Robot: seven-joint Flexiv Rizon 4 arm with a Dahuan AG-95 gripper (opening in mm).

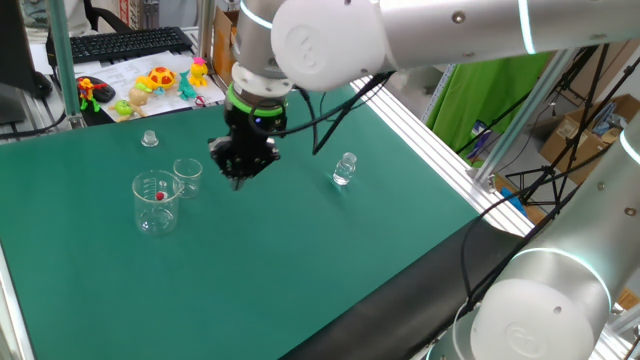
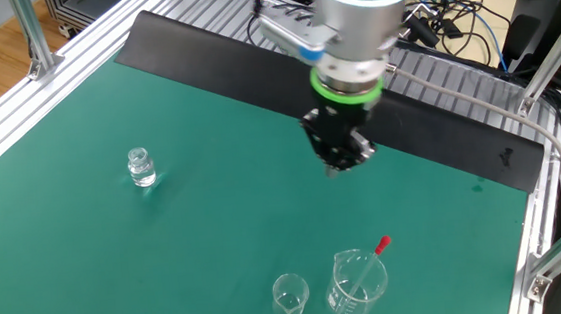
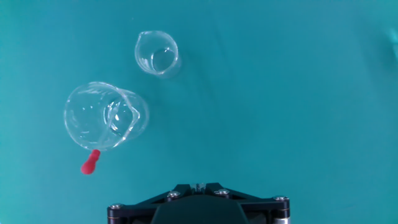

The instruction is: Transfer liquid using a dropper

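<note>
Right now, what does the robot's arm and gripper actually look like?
The arm is made of smooth, rounded silver-white segments with thin glowing light bands at the joints. A bright green ring circles the wrist just above the gripper, which is a compact black unit. Black cables loop out beside the wrist.

— Any lettering worth reading?
— None legible anywhere. Faint graduation marks on the larger beaker (image 1: pixel 156 203), too small to make out.
— And the smaller beaker (image 2: pixel 289 295)?
— Same: pale marks, unreadable.
— Papers behind the desk (image 1: pixel 330 270)?
— Printed sheets (image 1: pixel 135 73) by the keyboard (image 1: pixel 125 44), blurred beyond reading.
</note>
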